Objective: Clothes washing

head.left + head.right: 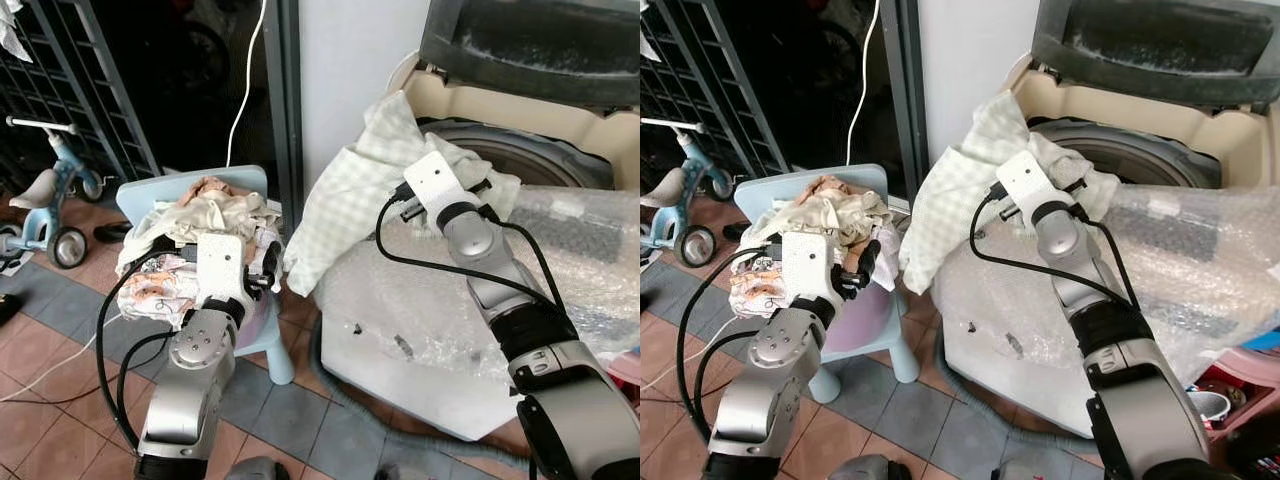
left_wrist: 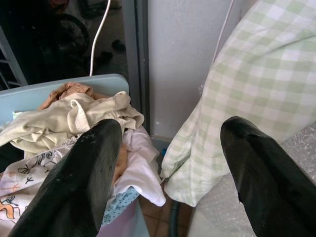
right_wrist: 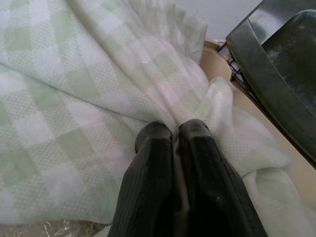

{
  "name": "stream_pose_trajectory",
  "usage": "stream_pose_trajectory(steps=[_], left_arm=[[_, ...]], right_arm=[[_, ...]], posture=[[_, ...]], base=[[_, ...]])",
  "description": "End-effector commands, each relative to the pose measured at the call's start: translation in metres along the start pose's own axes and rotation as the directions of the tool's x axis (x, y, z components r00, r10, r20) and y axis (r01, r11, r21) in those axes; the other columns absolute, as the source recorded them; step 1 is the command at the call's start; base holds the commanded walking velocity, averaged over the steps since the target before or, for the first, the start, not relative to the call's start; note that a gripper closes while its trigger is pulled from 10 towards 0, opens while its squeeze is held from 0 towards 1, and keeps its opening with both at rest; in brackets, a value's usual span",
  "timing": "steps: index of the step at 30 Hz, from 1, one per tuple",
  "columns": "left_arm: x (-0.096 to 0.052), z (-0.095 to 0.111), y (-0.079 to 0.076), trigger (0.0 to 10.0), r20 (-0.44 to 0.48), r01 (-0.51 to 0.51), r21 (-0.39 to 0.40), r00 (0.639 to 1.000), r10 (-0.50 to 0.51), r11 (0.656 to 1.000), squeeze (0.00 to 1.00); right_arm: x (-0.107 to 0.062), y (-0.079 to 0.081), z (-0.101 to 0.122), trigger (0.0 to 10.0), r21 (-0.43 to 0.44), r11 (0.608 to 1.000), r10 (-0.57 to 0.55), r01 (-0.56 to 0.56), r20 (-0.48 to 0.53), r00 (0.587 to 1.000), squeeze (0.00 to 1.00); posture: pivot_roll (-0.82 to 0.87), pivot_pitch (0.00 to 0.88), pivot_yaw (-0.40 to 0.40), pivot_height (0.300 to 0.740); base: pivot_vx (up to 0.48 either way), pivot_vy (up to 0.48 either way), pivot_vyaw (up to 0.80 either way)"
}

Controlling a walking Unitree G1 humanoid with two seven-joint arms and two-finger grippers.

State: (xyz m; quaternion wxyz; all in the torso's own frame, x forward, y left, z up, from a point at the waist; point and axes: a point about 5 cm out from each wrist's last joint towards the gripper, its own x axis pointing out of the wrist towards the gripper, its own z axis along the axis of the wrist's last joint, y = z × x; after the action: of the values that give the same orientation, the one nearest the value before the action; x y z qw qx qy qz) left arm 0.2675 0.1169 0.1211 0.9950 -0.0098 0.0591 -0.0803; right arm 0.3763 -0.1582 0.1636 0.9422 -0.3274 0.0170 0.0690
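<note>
Checked cloth [image 1: 345,205] hangs over the washing machine [image 1: 560,140] rim, pinched between the right gripper [image 3: 174,136]'s 2 closed fingers (likely for lifting into the drum), while the left gripper [image 2: 168,163] waits, fingers apart, near the clothes pile [image 1: 195,225].

Clothes pile [image 1: 195,225] on chair [image 1: 140,195], left of washing machine [image 1: 540,150].

The right gripper [image 3: 174,136] is pinching a fold of the green-and-white checked cloth [image 3: 74,98], its two black fingers [image 3: 148,187] pressed together. The cloth is draping over the washing machine's beige rim [image 3: 256,111], beside the dark raised lid [image 3: 276,64].
</note>
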Motion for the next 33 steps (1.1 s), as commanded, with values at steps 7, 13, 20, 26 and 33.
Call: stream_pose_trajectory(steps=[7, 13, 20, 26, 33], left_arm=[[0.000, 0.002, 0.001, 10.0, 0.009, -0.006, 0.015, 1.000, 0.006, 1.000, 0.00], [-0.001, 0.002, 0.002, 10.0, 0.008, -0.015, 0.017, 1.000, 0.015, 1.000, 0.00], [0.000, 0.002, 0.002, 10.0, 0.009, -0.018, 0.016, 1.000, 0.018, 1.000, 0.00], [0.000, 0.000, 0.003, 10.0, 0.006, -0.030, 0.019, 1.000, 0.030, 0.999, 0.00], [0.001, 0.002, 0.003, 10.0, 0.007, -0.024, 0.024, 1.000, 0.024, 0.999, 0.00]], right_arm=[[0.007, -0.002, -0.004, 0.0, 0.243, 0.970, -0.015, 0.030, -0.063, 0.998, 0.00], [0.015, -0.052, 0.007, 0.0, 0.513, 0.833, -0.199, 0.207, -0.071, 0.977, 0.00], [-0.022, -0.183, -0.007, 0.0, 0.588, 0.458, -0.686, 0.667, -0.243, 0.685, 0.00], [-0.028, -0.192, -0.018, 4.9, 0.401, 0.650, -0.648, 0.646, -0.151, 0.746, 0.00], [-0.007, -0.093, -0.010, 10.0, 0.379, 0.925, -0.057, 0.019, 0.087, 0.995, 1.00]], posture=[[-0.01, 0.000, 0.023, 0.740], [0.00, 0.000, 0.022, 0.740], [-0.01, 0.000, 0.021, 0.740], [-0.02, 0.000, 0.028, 0.740], [-0.02, 0.000, 0.036, 0.740]], base=[[0.000, 0.000, 0.00], [0.000, 0.000, 0.00], [0.000, 0.000, 0.00], [0.000, 0.000, 0.00], [0.000, 0.000, 0.00]])
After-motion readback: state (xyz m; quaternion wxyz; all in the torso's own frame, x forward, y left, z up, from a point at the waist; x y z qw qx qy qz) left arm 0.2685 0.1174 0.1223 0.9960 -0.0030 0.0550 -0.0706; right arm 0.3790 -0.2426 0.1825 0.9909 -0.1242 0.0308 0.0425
